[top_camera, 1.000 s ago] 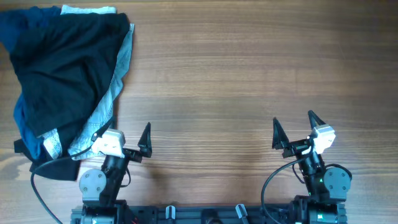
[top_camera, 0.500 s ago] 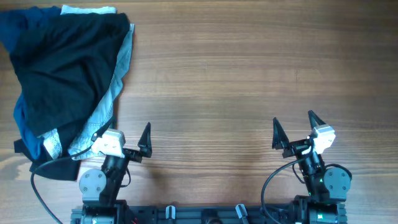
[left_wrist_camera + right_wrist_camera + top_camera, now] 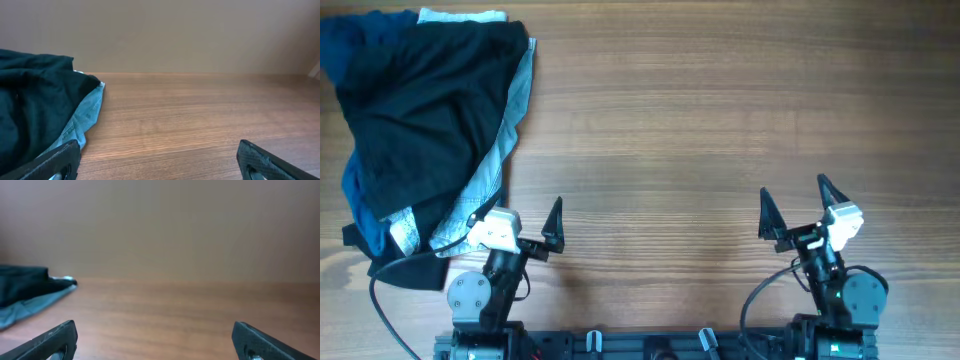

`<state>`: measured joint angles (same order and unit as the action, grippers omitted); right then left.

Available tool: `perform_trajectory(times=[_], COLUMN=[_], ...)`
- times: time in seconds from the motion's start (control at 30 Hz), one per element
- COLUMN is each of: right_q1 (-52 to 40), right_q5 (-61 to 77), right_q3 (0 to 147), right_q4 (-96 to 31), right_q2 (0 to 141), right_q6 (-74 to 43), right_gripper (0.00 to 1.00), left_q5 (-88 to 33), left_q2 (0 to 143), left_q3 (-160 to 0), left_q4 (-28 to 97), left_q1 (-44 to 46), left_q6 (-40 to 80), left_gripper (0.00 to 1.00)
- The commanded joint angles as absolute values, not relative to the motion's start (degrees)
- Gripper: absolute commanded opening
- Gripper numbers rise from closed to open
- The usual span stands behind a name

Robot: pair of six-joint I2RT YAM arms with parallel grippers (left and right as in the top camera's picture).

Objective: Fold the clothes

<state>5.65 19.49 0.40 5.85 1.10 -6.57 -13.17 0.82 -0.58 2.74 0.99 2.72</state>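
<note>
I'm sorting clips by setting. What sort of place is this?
Probably a robotics lab bench: a left arm and right arm mounted at the edge of a wood-grain table, a plain beige wall behind, and a heap of clothes on it.

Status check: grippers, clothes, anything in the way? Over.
Left gripper open, empty. Right gripper open, empty. Clothes heaped on left side, unfolded. No obstruction seen.

Setting: robotics lab bench. Evidence: bare brown wood-grain tabletop (image 3: pixel 720 120) with a black metal mounting rail (image 3: pixel 650 345) along its near edge, carrying an arm with a grey round joint at left and another (image 3: pixel 865 293) at right, black cable (image 3: pixel 744 303) looped alongside. Plain beige wall (image 3: pixel 175 35) behind.
</note>
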Motion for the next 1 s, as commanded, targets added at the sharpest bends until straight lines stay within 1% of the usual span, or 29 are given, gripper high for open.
perform_trajectory(times=[0.0, 0.1, 0.23, 0.3, 0.33, 0.43, 0.5, 0.57, 0.63, 0.73, 0.8, 0.83, 0.93, 0.97], right_q1=[5.3, 5.3, 5.3, 5.3, 5.3, 5.3, 5.3, 5.3, 5.3, 5.3, 5.3, 5.3, 4.2, 3.2], right_q5=[22.3, 23.1, 26.8, 30.2, 32.8, 38.4, 42.6, 47.0, 54.0, 64.9, 66.2, 67.5, 68.0, 67.5], right_q3=[1.5, 6.1, 16.2, 23.0, 28.8, 40.8, 48.1, 58.1, 65.1, 66.9, 66.9, 66.9, 66.9, 66.9], right_q4=[6.4, 6.2, 6.3, 6.2, 6.2, 5.5, 2.5, -4.1, -7.1, -2.0, 1.3, 2.2, 2.2, 2.3], right_q2=[1.3, 5.4, 18.1, 27.2, 34.8, 48.7, 57.1, 68.5, 78.1, 86.3, 90.3, 91.6, 92.4, 92.4], right_q6=[-9.4, -9.4, -9.0, -9.0, -9.0, -8.7, -7.4, -7.2, -7.7, -7.8, -14.2, -14.0, -11.7, -10.5], right_gripper=[1.0, 1.0, 1.0, 1.0, 1.0, 1.0, 1.0, 1.0, 1.0, 1.0, 1.0, 1.0, 1.0, 1.0], left_q5=[-12.7, -13.6, -10.9, -10.9, -10.9, -11.0, -11.1, -11.1, -10.8, -10.8, -10.3, -9.6, -9.5, -9.6], left_q2=[0.9, 2.2, 13.0, 22.9, 30.0, 46.7, 55.7, 65.4, 74.5, 80.4, 82.5, 83.0, 83.0, 83.0], left_q3=[-0.6, -3.8, -15.6, -24.0, -30.3, -46.9, -56.8, -68.1, -78.2, -82.5, -82.5, -82.5, -82.5, -82.5], left_q4=[1.5, 2.7, 11.0, 13.9, 16.7, 28.4, 36.4, 46.9, 54.6, 56.1, 55.1, 55.4, 57.5, 58.6], left_q1=[0.6, 0.6, 0.6, 0.6, 0.6, 0.6, 0.6, 0.6, 0.6, 0.6, -0.1, -1.5, -9.2, -13.2], left_q6=[7.6, 8.3, 8.1, 7.8, 7.8, 7.7, 7.2, 4.0, 3.0, 3.0, 3.0, 3.6, 9.8, 11.4], left_gripper=[1.0, 1.0, 1.0, 1.0, 1.0, 1.0, 1.0, 1.0, 1.0, 1.0, 1.0, 1.0, 1.0, 0.96])
